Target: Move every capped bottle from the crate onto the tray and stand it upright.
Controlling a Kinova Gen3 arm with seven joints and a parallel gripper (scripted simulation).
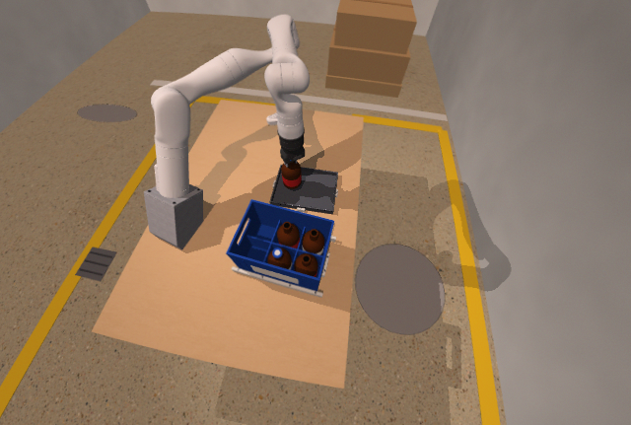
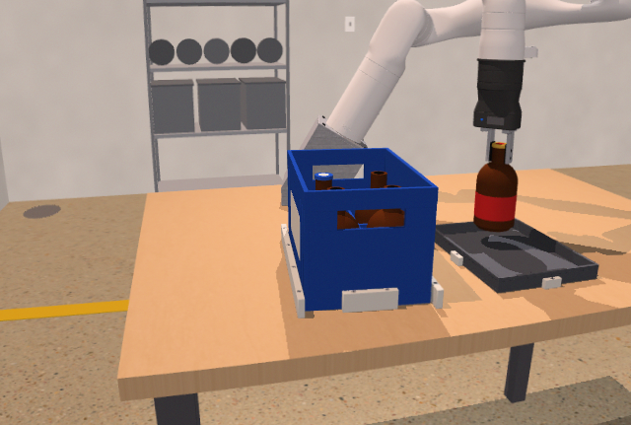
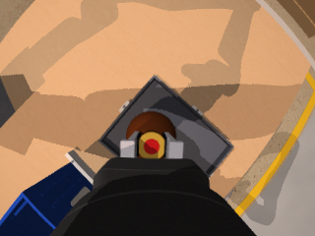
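A: Gripper (image 1: 291,162) (image 2: 499,151) (image 3: 151,140)?
B: Clamped on neck of red-label capped bottle (image 1: 291,176) (image 2: 495,196) (image 3: 152,123), upright over tray (image 1: 311,193) (image 2: 547,262) (image 3: 209,147), beside crate (image 1: 273,266) (image 2: 367,251) (image 3: 44,202).
A: Touching tray?
B: Can't tell.
A: Others?
B: Inside crate: blue-capped bottle (image 1: 278,257) (image 2: 323,181), three open bottles (image 1: 288,234) (image 2: 379,178).

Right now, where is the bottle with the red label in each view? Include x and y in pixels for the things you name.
Top: bottle (image 1: 291,176) (image 2: 495,201) (image 3: 150,123) near centre, over the tray's corner.
Exterior: right side, upright in the gripper (image 1: 291,161) (image 2: 499,153) (image 3: 151,140).
Wrist: centre, label hidden.
Shared landmark: dark tray (image 1: 318,196) (image 2: 547,277) (image 3: 209,143).
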